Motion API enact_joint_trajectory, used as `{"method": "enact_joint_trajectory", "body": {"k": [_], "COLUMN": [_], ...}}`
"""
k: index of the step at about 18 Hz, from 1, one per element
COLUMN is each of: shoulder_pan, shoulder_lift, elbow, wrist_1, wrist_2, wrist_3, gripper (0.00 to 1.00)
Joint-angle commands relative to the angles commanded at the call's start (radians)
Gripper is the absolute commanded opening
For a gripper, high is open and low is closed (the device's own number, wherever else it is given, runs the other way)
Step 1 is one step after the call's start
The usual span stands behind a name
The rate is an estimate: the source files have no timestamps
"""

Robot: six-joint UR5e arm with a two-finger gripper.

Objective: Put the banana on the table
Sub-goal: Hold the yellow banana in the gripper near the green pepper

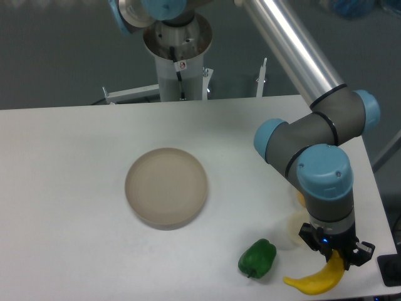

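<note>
A small curved yellow banana (314, 281) is at the front right of the white table (75, 188), near the front edge. Its right end sits between the fingers of my gripper (336, 257), which comes down from above and is shut on it. Whether the banana's left tip touches the tabletop I cannot tell. My arm's wrist hides part of what lies behind it.
A green pepper (257, 258) lies just left of the banana. A round beige dish (166, 186) sits mid-table. An orange fruit (301, 199) peeks out behind the wrist. The table's right edge and front edge are close to the gripper.
</note>
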Motion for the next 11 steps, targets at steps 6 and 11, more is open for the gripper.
{"method": "enact_joint_trajectory", "body": {"k": [6, 11], "shoulder_pan": [0.000, 0.000], "shoulder_lift": [0.009, 0.029], "elbow": [-0.009, -0.023], "wrist_1": [-0.002, -0.003], "wrist_2": [-0.003, -0.011], "wrist_3": [0.000, 0.003], "gripper": [0.39, 0.39]}}
